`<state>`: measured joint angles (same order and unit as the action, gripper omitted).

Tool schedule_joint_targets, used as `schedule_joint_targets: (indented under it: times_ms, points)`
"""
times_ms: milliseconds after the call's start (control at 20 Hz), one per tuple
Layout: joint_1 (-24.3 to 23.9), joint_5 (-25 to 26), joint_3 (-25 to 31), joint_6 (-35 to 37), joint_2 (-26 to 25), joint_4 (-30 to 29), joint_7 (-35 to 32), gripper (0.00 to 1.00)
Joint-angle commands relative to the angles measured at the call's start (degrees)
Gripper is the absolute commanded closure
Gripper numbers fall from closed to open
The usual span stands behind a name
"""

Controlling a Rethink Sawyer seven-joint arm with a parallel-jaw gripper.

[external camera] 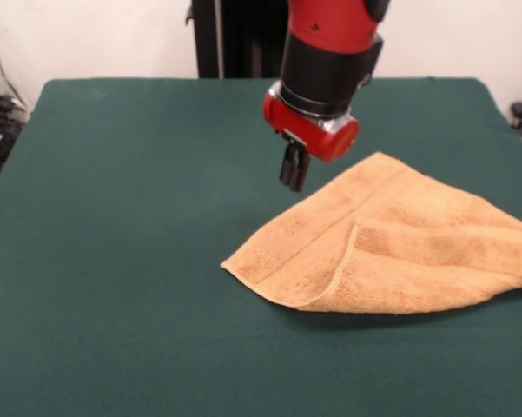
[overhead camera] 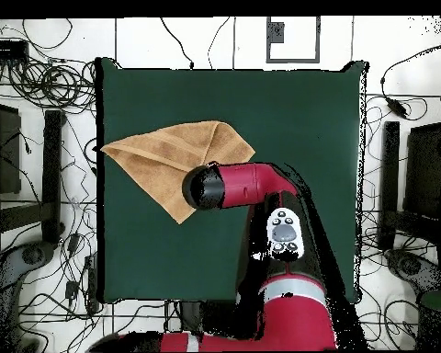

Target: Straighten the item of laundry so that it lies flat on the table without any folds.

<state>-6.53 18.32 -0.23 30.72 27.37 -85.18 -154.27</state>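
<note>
Orange-tan terry towel (external camera: 391,248) (overhead camera: 174,156), folded over itself into a rough triangle, lying on the green bench (external camera: 130,261) (overhead camera: 298,129) below and beside the hand (external camera: 294,172). The hand hangs just above the towel's far edge, fingers together and holding nothing.

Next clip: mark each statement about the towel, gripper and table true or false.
1. The orange-tan terry towel lies fully flat, unfolded. False: one part is folded over another.
2. The red and black arm's gripper holds the towel. False: it hangs above the table, holding nothing.
3. The towel rests on the dark green cloth-covered table. True.
4. In the front view, the gripper is left of the towel's far corner. True.
5. The towel hangs off the table edge. False: it lies wholly on the table.
</note>
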Motion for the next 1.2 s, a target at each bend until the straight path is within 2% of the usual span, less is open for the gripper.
schedule_joint_targets:
  times_ms: [50,450,850,1200]
  points:
    - [3.4,-1.7,3.7,-3.8,-7.5,4.1,-4.1,1.00]
    - [6.5,-3.2,1.9,-8.9,-12.3,9.2,-8.5,1.00]
    - [11.3,-5.8,-2.9,-12.8,-17.1,13.2,-13.2,1.00]
    - [11.4,-7.7,-3.8,-14.2,-17.6,12.7,-10.9,1.00]
